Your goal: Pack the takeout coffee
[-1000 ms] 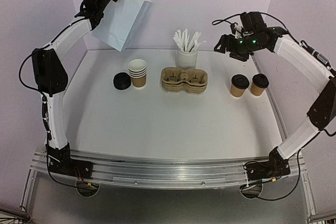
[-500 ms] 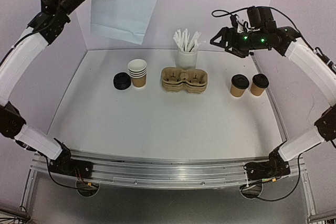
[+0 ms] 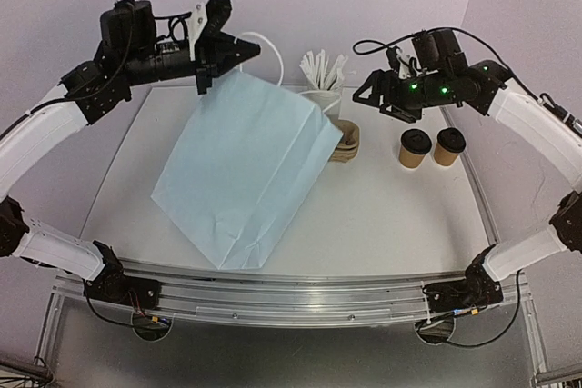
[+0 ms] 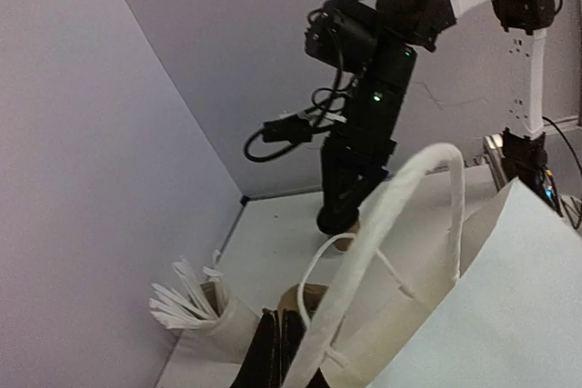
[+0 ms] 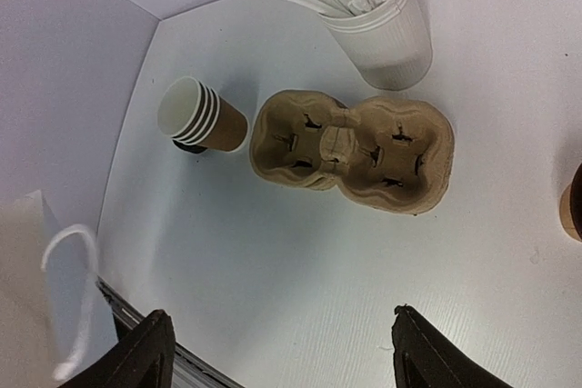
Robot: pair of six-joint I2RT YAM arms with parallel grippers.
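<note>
Two lidded cups (image 3: 416,148) (image 3: 448,145) of takeout coffee, brown paper with black lids on, stand upright just beside each other near the far right corner of the counter (image 3: 382,224), close to its right edge. The right wrist view catches only a sliver of one at its border. A stack of open cups (image 5: 202,117), brown outside and white inside, stands toward the far left of the counter with a few black lids (image 5: 185,145) lying against its far-left side; from above, both are hidden. Between this stack and the lidded pair lies a stack of brown pulp carriers (image 5: 353,149), and behind it, by the far edge, a white holder of white sticks (image 5: 377,15). The pale blue bag (image 3: 241,170) hangs tilted over the left half of the counter, its mouth up toward the far edge and its bottom down by the near edge; whether that bottom touches the counter cannot be told. The left fingers (image 3: 227,47) are closed on the bag's white handle (image 4: 400,215), high above the far left of the counter. The right fingers (image 5: 145,352) stand wide apart and hold nothing, hovering above the carriers and just left of the lidded cups.
</note>
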